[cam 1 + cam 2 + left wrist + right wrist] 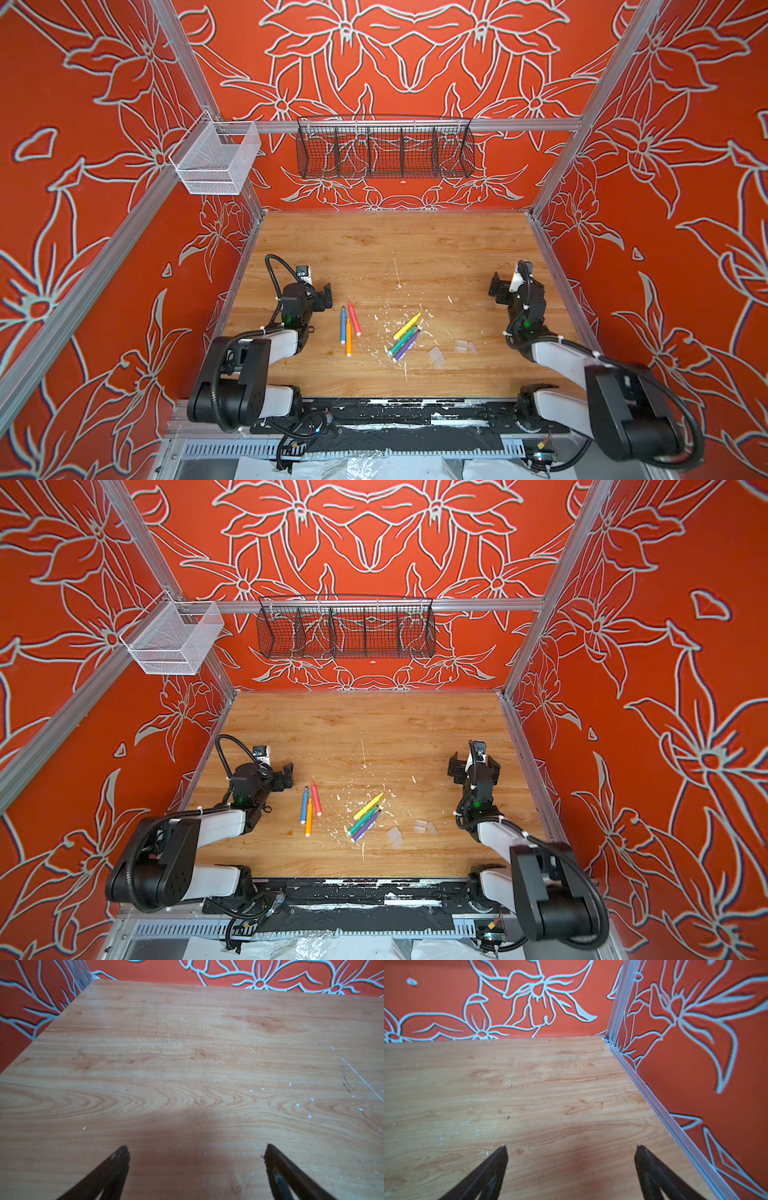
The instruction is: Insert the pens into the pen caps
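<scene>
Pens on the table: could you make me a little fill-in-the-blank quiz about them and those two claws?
1. The green pen lies between the purple pen and the ____ one.
2. The clear pen caps lie to the ____ of the purple pen in both top views.
3. The left gripper and right gripper both stand ____, holding nothing.

Missing words: yellow; right; open.

Two trios of pens (pixel 308 818) lie on the counter (pixel 374 721) — clear pen caps (pixel 394 834) just beside one trio — left hand (pixel 286 773) and right hand (pixel 455 766) flanking, well apart.
</scene>
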